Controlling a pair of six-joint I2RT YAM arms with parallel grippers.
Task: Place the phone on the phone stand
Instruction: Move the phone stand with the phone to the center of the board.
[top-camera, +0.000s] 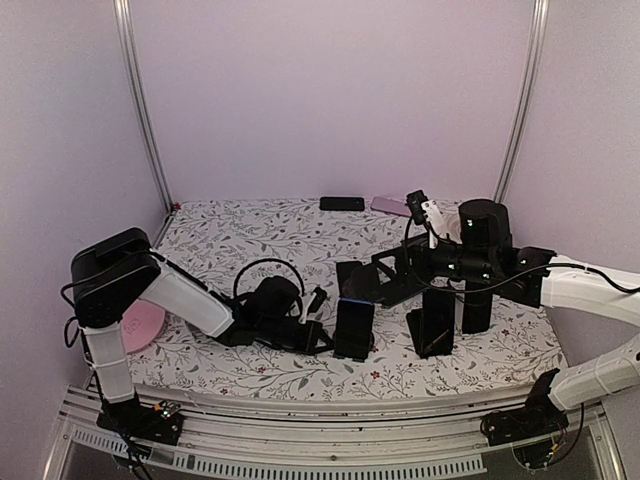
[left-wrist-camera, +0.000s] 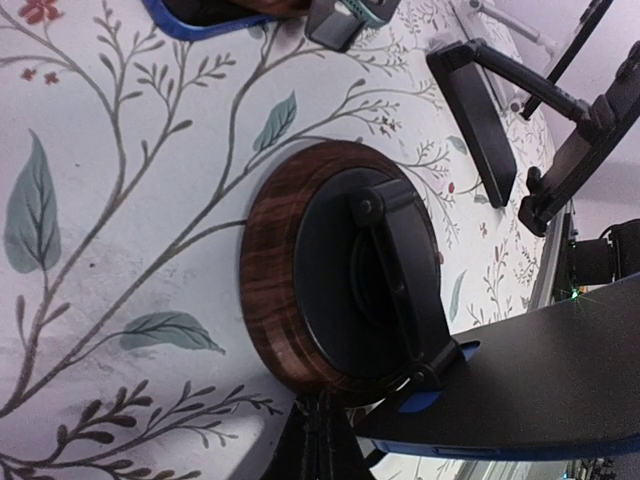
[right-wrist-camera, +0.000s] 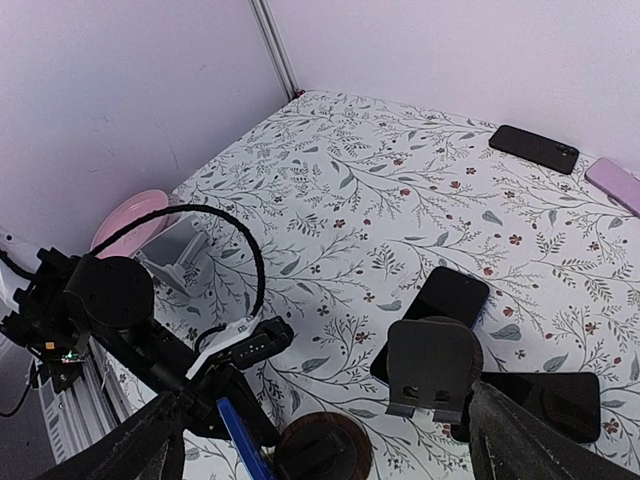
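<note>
Top external view: looks close to done. Seems to have the phone (top-camera: 354, 328) leaning upright on the stand (left-wrist-camera: 275, 270), just ahead of the left gripper (top-camera: 318, 338). Closed there, nothing visibly pinched. Left to do: check the seating, then back off. Wide open and holding nothing at the right gripper (right-wrist-camera: 322, 395), well off to the far side. Pink dish (top-camera: 140, 325) by the left arm's elbow: contents unreadable.

In your left wrist view, the phone stand (left-wrist-camera: 290, 270) sat mid-frame, the phone (left-wrist-camera: 560, 380) at its lower right; overhead, a spare phone (top-camera: 342, 203) lay upper centre, a second spare (top-camera: 391, 205) just right of it.
</note>
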